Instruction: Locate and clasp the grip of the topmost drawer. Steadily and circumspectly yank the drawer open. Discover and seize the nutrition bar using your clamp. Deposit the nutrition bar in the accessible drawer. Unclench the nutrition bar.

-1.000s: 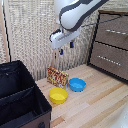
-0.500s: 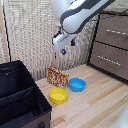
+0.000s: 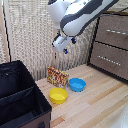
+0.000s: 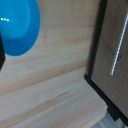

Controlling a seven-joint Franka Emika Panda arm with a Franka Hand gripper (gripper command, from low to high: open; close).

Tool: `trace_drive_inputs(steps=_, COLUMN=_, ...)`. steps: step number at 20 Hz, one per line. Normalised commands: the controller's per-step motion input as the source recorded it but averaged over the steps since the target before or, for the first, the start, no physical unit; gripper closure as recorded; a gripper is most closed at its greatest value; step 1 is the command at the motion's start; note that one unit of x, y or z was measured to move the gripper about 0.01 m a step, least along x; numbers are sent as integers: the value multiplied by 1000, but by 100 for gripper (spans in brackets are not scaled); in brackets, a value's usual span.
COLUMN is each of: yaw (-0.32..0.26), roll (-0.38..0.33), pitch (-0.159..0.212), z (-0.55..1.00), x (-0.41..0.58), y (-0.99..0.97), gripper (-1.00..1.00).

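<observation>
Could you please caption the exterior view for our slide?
Panda arm above the nutrition bar and two bowls; dresser drawers shut.

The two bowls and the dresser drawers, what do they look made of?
The blue bowl and the yellow bowl look like smooth plastic: flat bright colour, and the blue one shows a soft sheen in the wrist view. The dresser drawers look like brown wood or wood veneer, matte, with silvery, probably metal, bar handles.
</observation>
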Motion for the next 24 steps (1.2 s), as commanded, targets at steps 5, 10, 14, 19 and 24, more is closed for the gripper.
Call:
trace_drive_inputs(steps=5, yaw=-71, roll=-350, pitch=48, z=273, x=320, y=223, gripper=-100)
trace_drive_inputs(steps=10, yaw=-81, roll=-318, pitch=44, z=377, x=59, y=221, gripper=-100)
trace_drive_inputs(steps=14, yaw=-62, roll=-295, pitch=43, z=448, x=-16, y=141, gripper=-100)
trace_drive_inputs(steps=19, yaw=32, roll=-306, pitch=16, z=259, x=-162, y=-236, gripper=-100)
trace_drive_inputs(steps=24, yaw=172, roll=-253, pitch=-72, z=39, x=-103, y=-306, gripper=-100)
